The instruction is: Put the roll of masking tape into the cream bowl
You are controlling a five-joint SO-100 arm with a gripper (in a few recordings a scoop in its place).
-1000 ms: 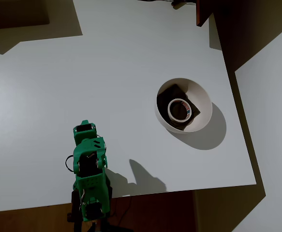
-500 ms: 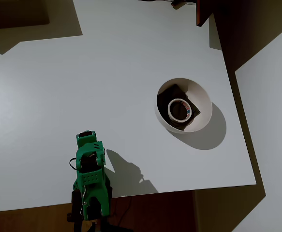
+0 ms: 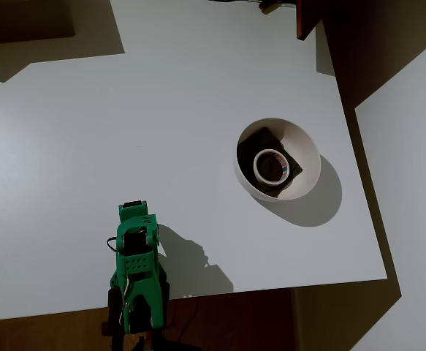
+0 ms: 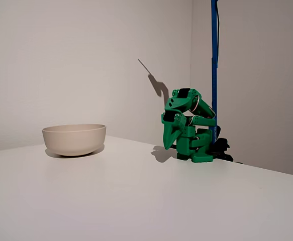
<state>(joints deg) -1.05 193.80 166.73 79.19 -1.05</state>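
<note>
Cream-white roll of masking tape [image 3: 271,166] lies flat on a dark cloth-like piece in the cream bowl [image 3: 305,155], near its middle; red and dark print shows on the inner core, too small to read. That bowl sits on the white table [image 3: 161,110], well apart from the green arm [image 3: 136,270]. In the fixed view the arm is folded over its base, its gripper [image 4: 172,142] pointing down near the tabletop, holding nothing, its fingers looking closed together
</note>
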